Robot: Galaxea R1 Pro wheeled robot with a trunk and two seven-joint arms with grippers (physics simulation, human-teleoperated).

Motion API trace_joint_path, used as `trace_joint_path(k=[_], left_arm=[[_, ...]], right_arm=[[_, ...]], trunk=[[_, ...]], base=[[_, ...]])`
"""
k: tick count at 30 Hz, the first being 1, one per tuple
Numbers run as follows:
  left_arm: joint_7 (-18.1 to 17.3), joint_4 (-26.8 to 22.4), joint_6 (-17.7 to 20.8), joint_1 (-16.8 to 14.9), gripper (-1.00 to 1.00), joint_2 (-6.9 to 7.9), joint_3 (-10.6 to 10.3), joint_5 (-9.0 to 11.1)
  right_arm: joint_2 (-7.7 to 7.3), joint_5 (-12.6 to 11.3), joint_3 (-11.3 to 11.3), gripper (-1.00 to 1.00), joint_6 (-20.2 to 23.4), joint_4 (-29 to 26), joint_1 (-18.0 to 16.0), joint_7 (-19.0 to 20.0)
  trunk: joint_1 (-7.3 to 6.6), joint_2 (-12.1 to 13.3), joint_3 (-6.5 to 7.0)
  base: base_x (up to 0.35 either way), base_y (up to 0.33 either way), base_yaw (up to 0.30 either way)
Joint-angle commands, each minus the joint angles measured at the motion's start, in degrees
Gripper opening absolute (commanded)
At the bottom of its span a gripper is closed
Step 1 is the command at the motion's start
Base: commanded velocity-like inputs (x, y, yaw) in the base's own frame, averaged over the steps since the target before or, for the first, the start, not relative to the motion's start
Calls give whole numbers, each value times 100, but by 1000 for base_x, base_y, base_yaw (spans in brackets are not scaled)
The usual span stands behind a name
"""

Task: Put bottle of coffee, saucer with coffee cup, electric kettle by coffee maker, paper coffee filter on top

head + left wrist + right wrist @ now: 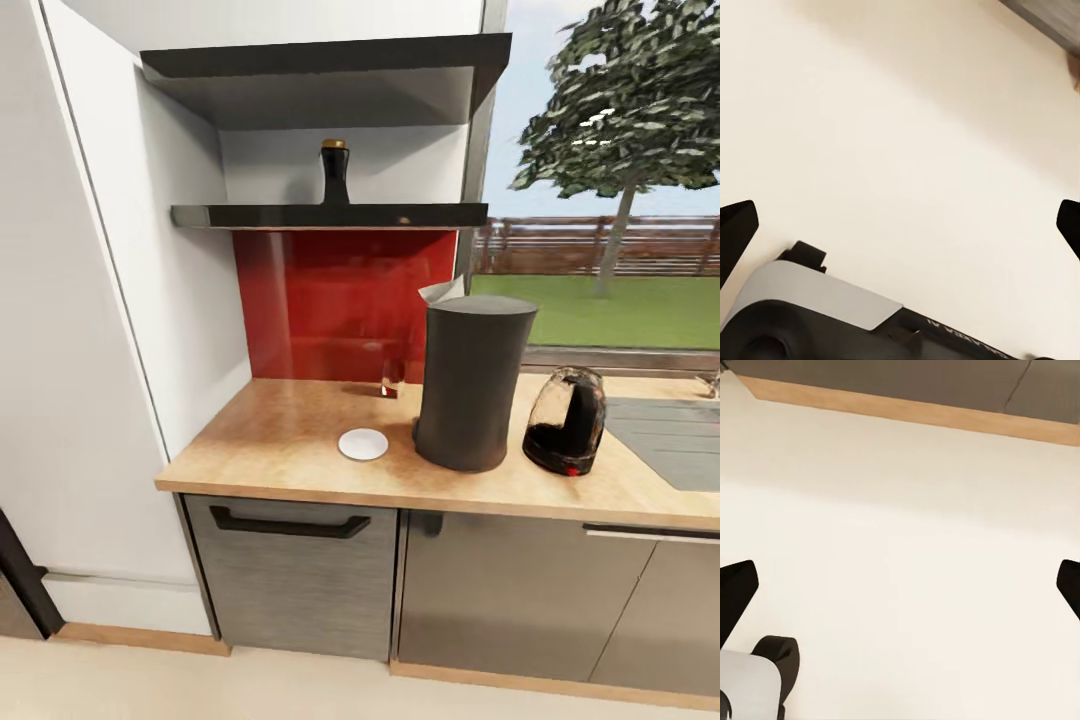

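The dark-grey coffee maker [472, 385] stands on the tan kitchen countertop [280, 425]. A pale pointed paper coffee filter [440, 291] peeks up at the back left of its top rim. The white saucer [363, 444] lies bare just left of it, and the glass electric kettle [567, 420] stands just right. The black bottle of coffee [334, 172] is upright on the kitchen shelf [300, 216]. The coffee cup is the small clear glass by the red backsplash. My left gripper [900, 225] and right gripper [900, 585] are both open, holding nothing, over the cream floor.
The small clear glass [391, 380] coffee cup stands by the red backsplash. A thicker dark board [330, 70] hangs above the shelf. A sink [670, 440] is set into the counter's right end. A tall white cabinet [80, 350] bounds the left; grey drawer fronts [300, 580] lie below.
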Motion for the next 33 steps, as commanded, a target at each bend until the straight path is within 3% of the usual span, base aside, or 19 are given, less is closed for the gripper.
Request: trace_joint_path(k=[1, 4, 33], left_arm=[[2, -16, -5, 3, 100, -3, 1, 46], [2, -19, -3, 4, 100, -3, 1, 44], [-5, -15, 10, 4, 100, -3, 1, 43]], right_arm=[[-1, 61, -45, 100, -34, 6, -6, 13], [-1, 61, -45, 100, -34, 6, -6, 13], [-1, 68, -43, 100, -27, 26, 1, 20]], trunk=[[1, -4, -5], [1, -4, -5], [-636, 1159, 515]], base=[[3, -9, 12], [1, -5, 7], [0, 0, 0]])
